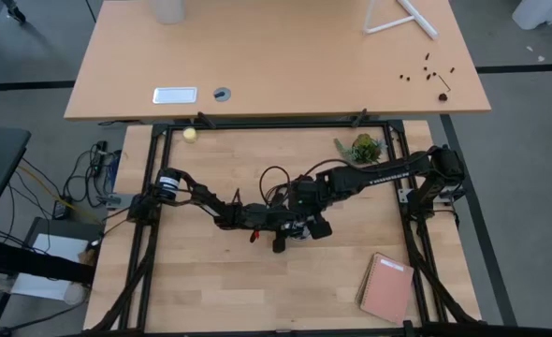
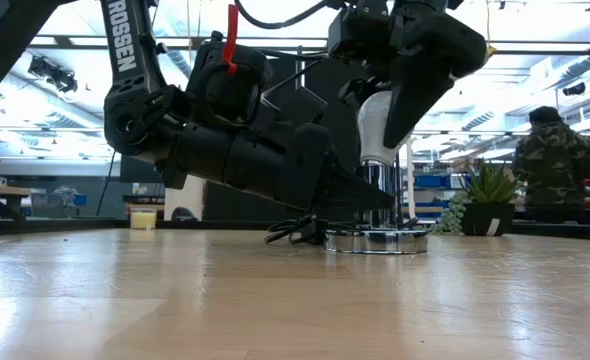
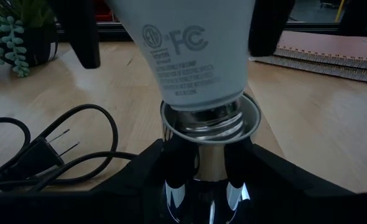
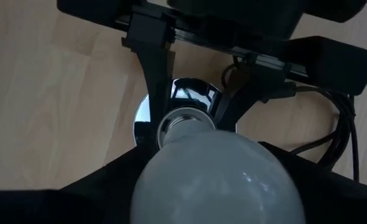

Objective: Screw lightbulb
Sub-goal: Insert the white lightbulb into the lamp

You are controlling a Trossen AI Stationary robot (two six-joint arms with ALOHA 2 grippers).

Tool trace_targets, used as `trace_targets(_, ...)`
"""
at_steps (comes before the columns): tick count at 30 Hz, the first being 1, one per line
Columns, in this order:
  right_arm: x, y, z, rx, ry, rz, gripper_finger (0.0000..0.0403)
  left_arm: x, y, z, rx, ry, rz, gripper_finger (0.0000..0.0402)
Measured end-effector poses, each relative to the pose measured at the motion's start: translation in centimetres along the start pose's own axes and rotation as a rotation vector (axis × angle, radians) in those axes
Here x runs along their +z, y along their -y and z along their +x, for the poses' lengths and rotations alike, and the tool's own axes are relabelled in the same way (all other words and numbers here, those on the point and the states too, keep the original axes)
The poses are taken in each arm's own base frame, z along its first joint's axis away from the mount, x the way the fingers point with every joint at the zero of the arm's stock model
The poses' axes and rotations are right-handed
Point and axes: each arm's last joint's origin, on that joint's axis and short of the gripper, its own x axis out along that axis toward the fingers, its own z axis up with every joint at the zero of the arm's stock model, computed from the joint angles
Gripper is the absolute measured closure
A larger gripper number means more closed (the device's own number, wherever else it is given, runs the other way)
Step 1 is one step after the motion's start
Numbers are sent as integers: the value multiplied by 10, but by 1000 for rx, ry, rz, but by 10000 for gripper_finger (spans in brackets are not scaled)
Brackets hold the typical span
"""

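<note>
The white lightbulb [image 3: 190,56] stands upright, its grey screw base [image 3: 203,122] in the cup of the silver socket [image 2: 375,240], which stands near the table's middle. My right gripper [image 2: 405,80] comes down from above and is shut on the bulb. My left gripper [image 2: 360,205] reaches in level from the table's left and is shut on the socket's chrome stem. The socket's black cord [image 3: 59,149] lies in loops on the table beside it. My left gripper pinches the socket's upright chrome stem [image 3: 202,180] between its two fingers [image 3: 140,174], below the cup. The fingers come level from the table's left. The socket stands upright, its round base disc on the table. My right gripper pinches the bulb's white globe [image 4: 221,180] between its two fingers [image 3: 84,37]. The fingers point down from above. The bulb is upright, its screw base in the socket's cup.
A small potted plant [image 1: 362,147] stands at the far right, a pink notebook [image 1: 386,286] lies at the near right, and a yellowish ball [image 1: 190,134] at the far left. A person [image 2: 555,160] stands in the room beyond the table.
</note>
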Motion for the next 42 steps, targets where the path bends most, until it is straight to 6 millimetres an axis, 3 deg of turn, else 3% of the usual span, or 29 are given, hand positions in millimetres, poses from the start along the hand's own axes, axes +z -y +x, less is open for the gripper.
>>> trace_targets(4, 0, 0, 0, 4, -1, -3, 143, 0, 0, 0, -2, 0, 0, 211)
trace_targets(10, 1, 0, -3, -9, -13, 12, 132, 0, 0, 0, -3, 0, -15, 211)
trace_targets(22, 26, -7, -41, -82, -42, -19, 137, 0, 0, 0, -2, -3, -41, 211)
trace_targets(31, 50, -10, -26, -99, -219, -80, 133, 0, 0, 0, -5, -3, -68, 211)
trace_targets(38, 49, -8, -26, -66, -211, -67, 131, 0, 0, 0, -9, -2, -69, 211)
trace_targets(42, 44, -11, -16, -53, -238, -98, 131, 0, 0, 0, -11, -1, -69, 211)
